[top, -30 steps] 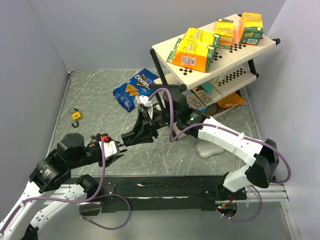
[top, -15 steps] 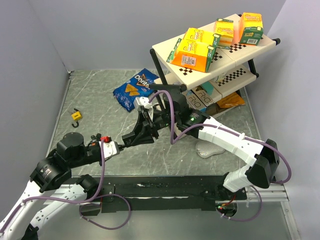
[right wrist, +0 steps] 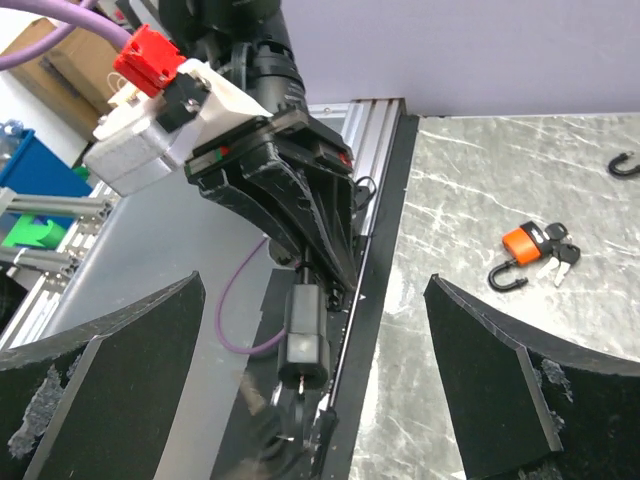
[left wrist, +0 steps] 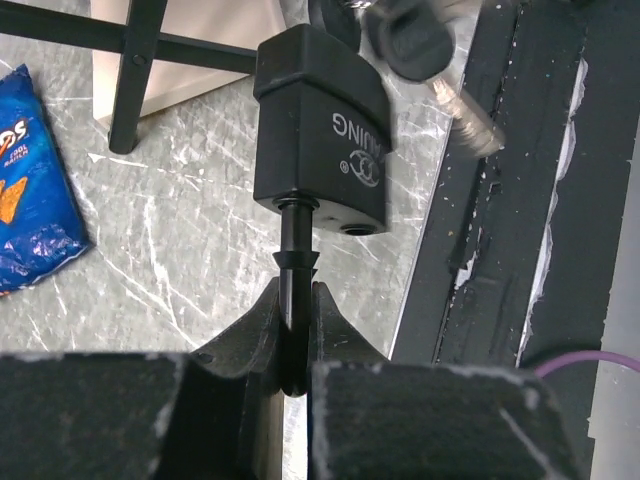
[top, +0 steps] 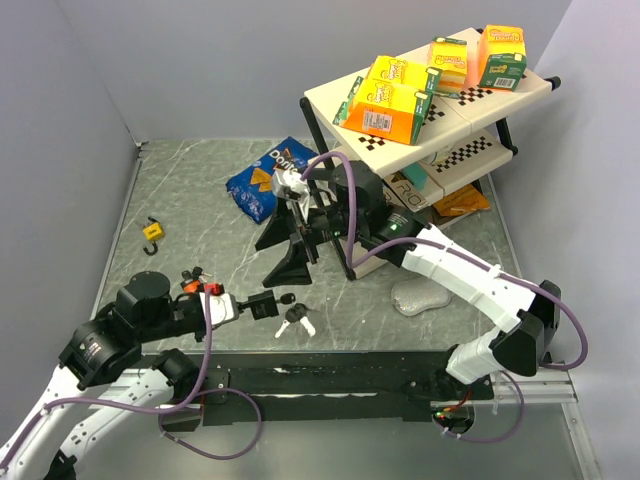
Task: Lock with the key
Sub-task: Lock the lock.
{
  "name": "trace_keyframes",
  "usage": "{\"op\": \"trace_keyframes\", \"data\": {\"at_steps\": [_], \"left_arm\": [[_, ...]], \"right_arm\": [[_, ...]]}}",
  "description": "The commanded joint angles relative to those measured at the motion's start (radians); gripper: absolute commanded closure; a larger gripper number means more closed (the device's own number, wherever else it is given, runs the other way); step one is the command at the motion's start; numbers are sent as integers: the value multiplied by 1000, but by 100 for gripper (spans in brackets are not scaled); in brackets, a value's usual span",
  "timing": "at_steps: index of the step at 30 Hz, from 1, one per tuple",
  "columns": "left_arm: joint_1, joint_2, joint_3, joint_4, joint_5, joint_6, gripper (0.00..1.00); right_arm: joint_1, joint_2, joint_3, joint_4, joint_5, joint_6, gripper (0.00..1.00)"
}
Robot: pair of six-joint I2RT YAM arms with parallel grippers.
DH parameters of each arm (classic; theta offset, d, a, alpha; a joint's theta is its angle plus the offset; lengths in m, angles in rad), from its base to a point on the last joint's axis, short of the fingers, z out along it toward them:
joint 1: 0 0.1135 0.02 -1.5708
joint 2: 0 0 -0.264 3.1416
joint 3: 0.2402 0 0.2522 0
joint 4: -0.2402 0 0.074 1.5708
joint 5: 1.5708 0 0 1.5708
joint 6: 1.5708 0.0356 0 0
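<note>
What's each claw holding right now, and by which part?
Left claw pinches the black padlock by its shackle. Right claw is open, holding nothing.

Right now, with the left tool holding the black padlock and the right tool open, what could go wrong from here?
1. The left tool pinches only the thin shackle leg of the black padlock, so the body may swivel or slip out.
2. The keys at the lock's far end are gripped by nothing, and the right tool stands open and apart from them. A loose key could shift, so a regrasp may miss.
</note>
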Motion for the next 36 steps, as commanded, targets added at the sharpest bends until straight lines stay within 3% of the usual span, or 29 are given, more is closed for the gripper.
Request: {"op": "trace_keyframes", "data": {"at_steps": [1,8,13,19,29,36], "left_arm": [[3,-18,25,113,30,-12,99],[1,6,45,181,39,-99,99],[1,45,79,181,116,-79,99],[1,97,108,216,154,-116,99],[1,144,104,294,159,-183,99],[1,141,84,376,182,-248,99]], "right_arm": [[-9,-6,47,-43,-16,-25,0],[-9,-44,33,-164,16,-192,0],[-3,-76,-28,-233,88,-297,0],[-3,-128,-56,-327,41,-465,0],[12,-133,-70,-401,122,-473,4],[14,-173,-167,-234,86,-433,16]]}}
